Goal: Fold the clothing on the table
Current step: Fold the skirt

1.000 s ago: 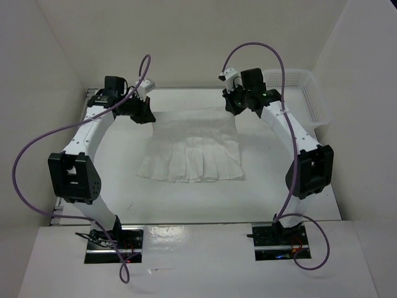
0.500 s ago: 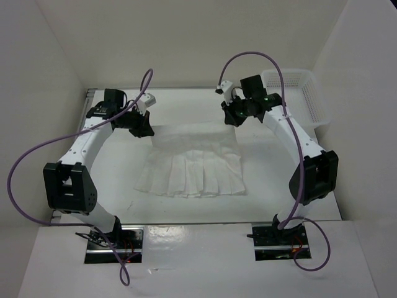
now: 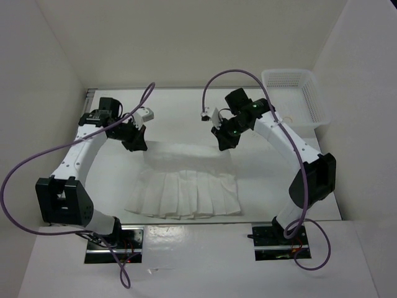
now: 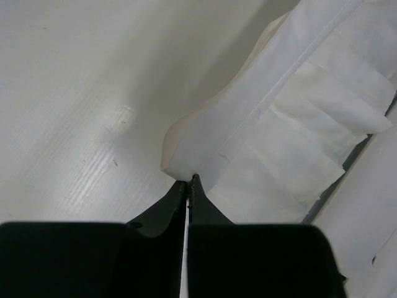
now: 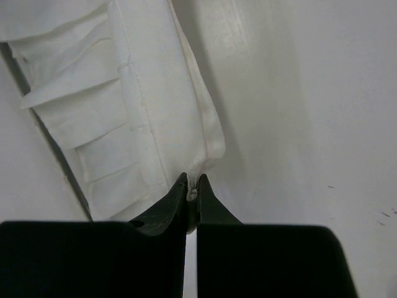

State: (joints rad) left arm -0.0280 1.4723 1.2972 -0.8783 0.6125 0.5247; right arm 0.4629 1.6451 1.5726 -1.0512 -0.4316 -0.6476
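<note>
I had pulled both arms back: left gripper (image 4: 188,181) and right gripper (image 5: 193,182), each pinching a waistband corner, dragged the skirt (image 3: 186,189) nearer across the table (image 3: 267,180), probably positioning it for the fold.

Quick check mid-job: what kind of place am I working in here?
Probably a lab robot cell, not a home: plain white walls box in the white table, the left arm and right arm are bolted at its near edge, and a pleated garment is the workpiece.
</note>
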